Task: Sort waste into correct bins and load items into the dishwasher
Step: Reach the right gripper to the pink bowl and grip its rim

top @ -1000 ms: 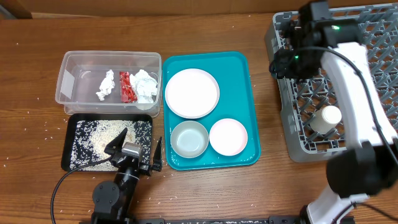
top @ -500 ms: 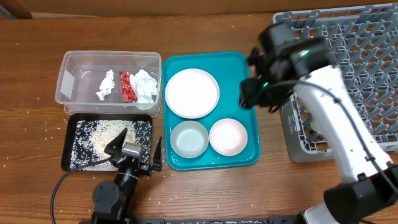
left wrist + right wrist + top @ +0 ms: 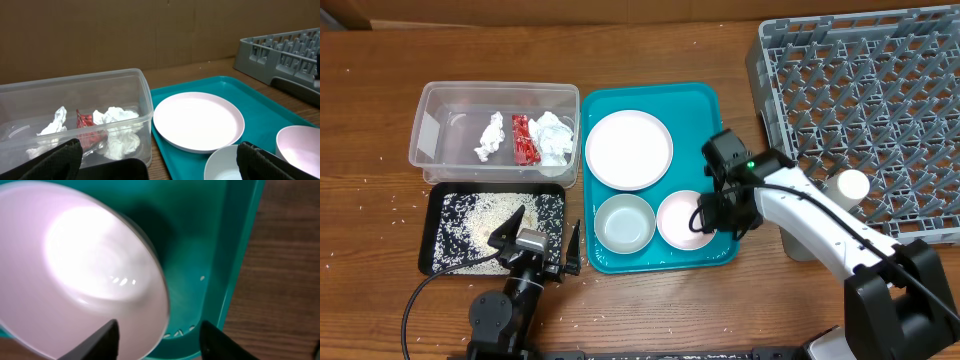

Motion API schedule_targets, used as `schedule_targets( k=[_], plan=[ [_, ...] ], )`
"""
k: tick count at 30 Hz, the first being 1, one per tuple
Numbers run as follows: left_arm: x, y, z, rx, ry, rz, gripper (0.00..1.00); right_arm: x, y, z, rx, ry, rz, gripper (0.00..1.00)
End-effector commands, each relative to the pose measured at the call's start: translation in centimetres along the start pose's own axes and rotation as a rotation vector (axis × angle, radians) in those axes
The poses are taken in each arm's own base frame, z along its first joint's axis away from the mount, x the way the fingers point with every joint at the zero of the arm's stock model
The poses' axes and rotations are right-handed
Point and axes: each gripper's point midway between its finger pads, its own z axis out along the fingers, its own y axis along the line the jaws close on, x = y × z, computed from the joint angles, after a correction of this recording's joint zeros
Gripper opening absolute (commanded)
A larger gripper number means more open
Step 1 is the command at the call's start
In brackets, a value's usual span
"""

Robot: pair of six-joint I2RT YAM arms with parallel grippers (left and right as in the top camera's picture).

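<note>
Only the right wrist view shows the right fingers (image 3: 107, 342) parted astride the rim of the glossy pinkish-white bowl (image 3: 85, 270), stray grains (image 3: 202, 278) on the teal tray (image 3: 210, 240); the left fingers (image 3: 55, 162) gape wide.

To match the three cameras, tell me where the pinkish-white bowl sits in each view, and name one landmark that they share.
Overhead: the pinkish-white bowl sits in the lower right part of the teal tray, beside the grey-green bowl.
Left wrist: the bowl is in the bottom right corner, cut off by the picture's edge.
Right wrist: the bowl fills the left and middle, seen from close above.
Shared landmark: the teal tray under the bowl.
</note>
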Motion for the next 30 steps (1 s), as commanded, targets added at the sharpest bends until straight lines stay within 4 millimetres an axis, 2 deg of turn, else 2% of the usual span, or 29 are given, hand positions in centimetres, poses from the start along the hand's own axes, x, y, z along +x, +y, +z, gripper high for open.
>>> schedule_targets(
  k=[1,5,10,14,16,23,26,28,30],
  plan=[
    [0.1,0.1,0.0,-0.006,-0.006,0.017,1.0,-0.3,-0.1,0.0,-0.002,-0.027,0.01,0.36],
    [0.1,0.1,0.0,-0.006,-0.006,0.017,1.0,-0.7,0.3,0.0,-0.023,-0.043,0.007,0.17],
    [0.1,0.1,0.0,-0.006,-0.006,0.017,1.0,-1.0,0.5,0.0,-0.032,-0.056,0.014,0.04],
    [0.1,0.1,0.0,-0.006,-0.006,0.017,1.0,-1.5,0.2,-0.1,-0.036,-0.07,0.039,0.04],
    [0.1,0.1,0.0,-0.006,-0.006,0.017,1.0,-1.8,0.0,-0.1,-0.039,-0.078,0.048,0.12],
    [0.1,0.1,0.0,-0.006,-0.006,0.017,1.0,-1.8,-0.1,0.0,-0.04,-0.077,0.077,0.15],
    [0.1,0.1,0.0,-0.006,-0.006,0.017,1.0,-1.5,0.0,0.6,-0.056,-0.073,0.081,0.22],
    [0.1,0.1,0.0,-0.006,-0.006,0.017,1.0,-1.1,0.3,1.1,-0.08,-0.062,0.08,0.22],
    [0.1,0.1,0.0,-0.006,-0.006,0.017,1.0,-0.8,0.3,1.4,-0.084,-0.051,0.081,0.1]
  ],
)
